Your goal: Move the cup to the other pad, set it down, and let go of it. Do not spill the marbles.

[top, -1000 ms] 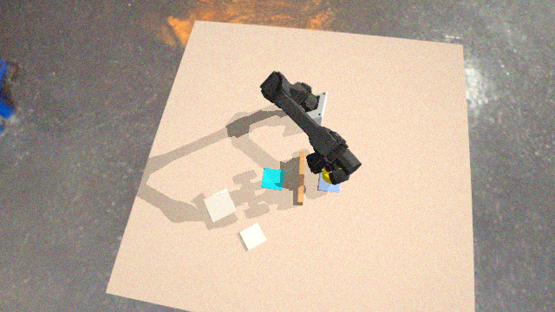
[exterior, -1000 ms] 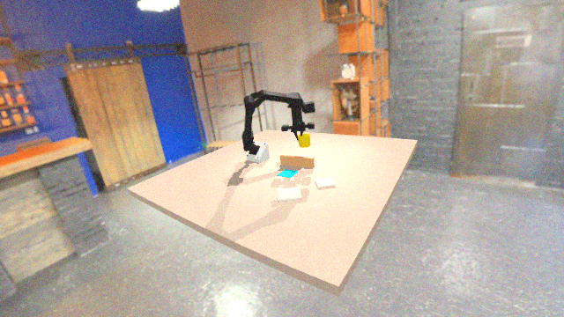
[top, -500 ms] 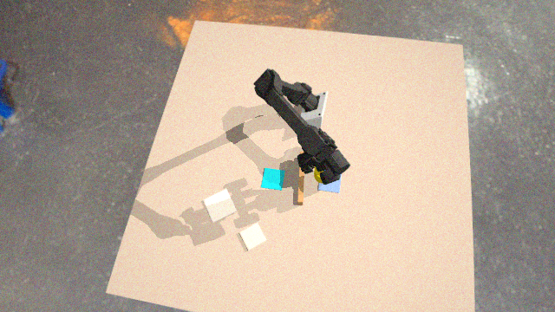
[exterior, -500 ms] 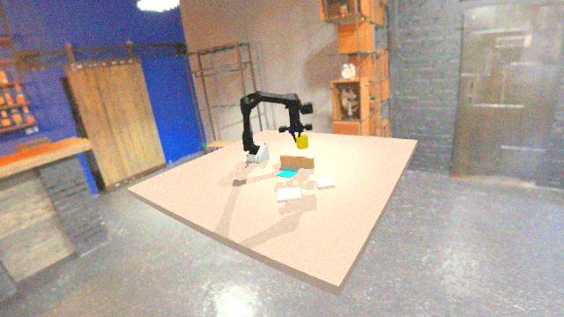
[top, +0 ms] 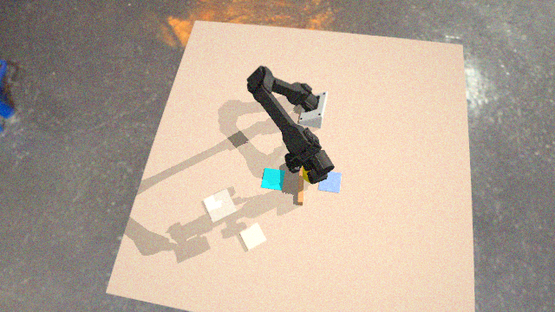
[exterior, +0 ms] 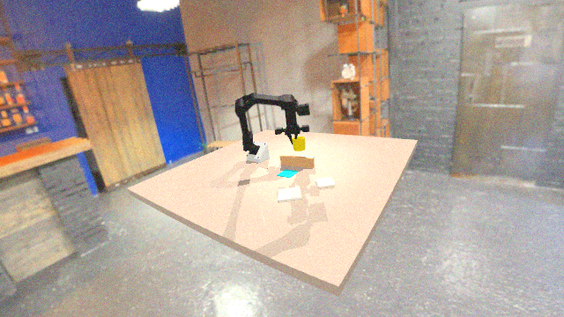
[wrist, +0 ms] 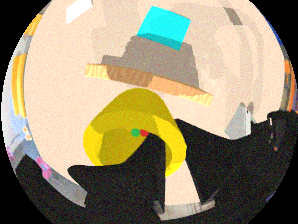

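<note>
Left to right on tabletop: two white tiles, cyan pad, upright wooden barrier, pale blue pad. Gripper jaws nearly shut, clamped on yellow cup, held aloft above the barrier. Marbles inside.

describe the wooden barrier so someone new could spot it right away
Start at the black arm on the tan table and follow it to the gripper holding the yellow cup. Just below stands a low wooden barrier, upright on its edge between the cyan pad and pale blue pad, unlike the flat squares around it.
</note>
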